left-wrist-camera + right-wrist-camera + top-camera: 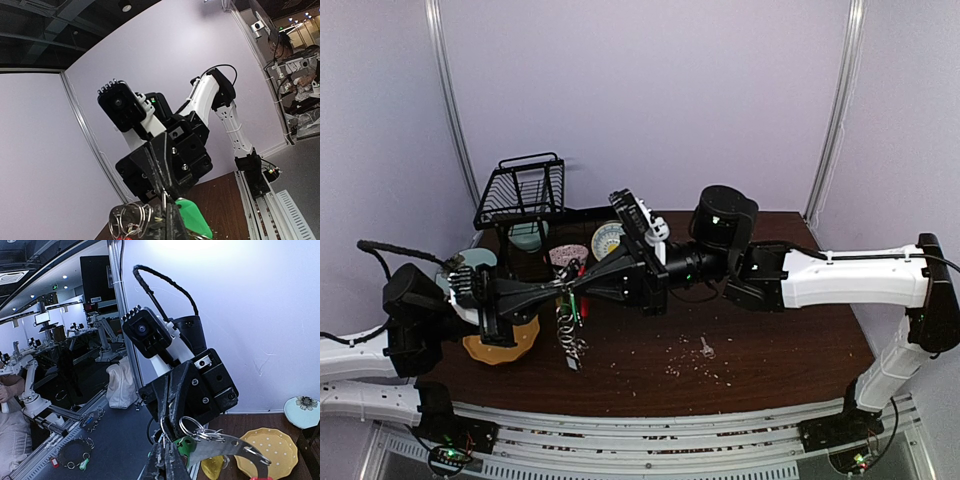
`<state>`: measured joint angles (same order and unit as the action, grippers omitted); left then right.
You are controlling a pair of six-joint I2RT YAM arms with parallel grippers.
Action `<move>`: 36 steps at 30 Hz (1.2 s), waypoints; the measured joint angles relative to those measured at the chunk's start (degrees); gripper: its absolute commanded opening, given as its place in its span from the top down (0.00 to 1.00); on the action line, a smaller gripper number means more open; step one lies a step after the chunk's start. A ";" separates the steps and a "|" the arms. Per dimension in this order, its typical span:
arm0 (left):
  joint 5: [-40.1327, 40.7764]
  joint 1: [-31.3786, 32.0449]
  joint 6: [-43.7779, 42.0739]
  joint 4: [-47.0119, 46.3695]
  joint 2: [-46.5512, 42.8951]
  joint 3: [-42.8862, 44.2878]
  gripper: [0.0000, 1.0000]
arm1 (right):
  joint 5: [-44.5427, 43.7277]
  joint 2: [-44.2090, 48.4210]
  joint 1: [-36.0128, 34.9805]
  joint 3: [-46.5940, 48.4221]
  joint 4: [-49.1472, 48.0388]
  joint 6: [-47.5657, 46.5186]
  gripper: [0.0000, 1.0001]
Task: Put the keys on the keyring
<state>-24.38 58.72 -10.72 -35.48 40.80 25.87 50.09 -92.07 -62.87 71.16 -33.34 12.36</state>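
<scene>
Left end effector [563, 287], right end effector [584, 282] (both closed)

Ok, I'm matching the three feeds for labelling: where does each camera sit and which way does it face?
Top external: fixed above and behind the bases, looking down at the table; both arms show, left gripper and right gripper tip to tip.
Left wrist: on the left arm, facing along its own fingers toward the right gripper.
Right wrist: on the right arm, facing along its own fingers back at the left gripper.
Shared: both wrist views show the keyring and a green tag.
</scene>
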 measured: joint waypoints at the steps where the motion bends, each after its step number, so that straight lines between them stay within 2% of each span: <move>1: 0.00 0.00 -0.07 0.00 0.00 0.00 1.00 | 0.00 -0.04 0.00 0.02 0.00 0.07 1.00; 20: 1.09 0.00 -0.59 1.07 0.46 -0.02 1.00 | -1.70 -0.81 0.24 -0.28 4.39 -1.62 1.00; 36: 1.22 0.00 -0.96 0.79 -0.11 -0.39 1.00 | -1.18 -2.45 0.24 -0.26 0.63 1.33 1.00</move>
<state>-23.16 58.72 -11.68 -34.70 40.69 25.47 48.90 -94.52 -62.63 70.89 -32.71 13.69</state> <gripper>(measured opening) 0.006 0.005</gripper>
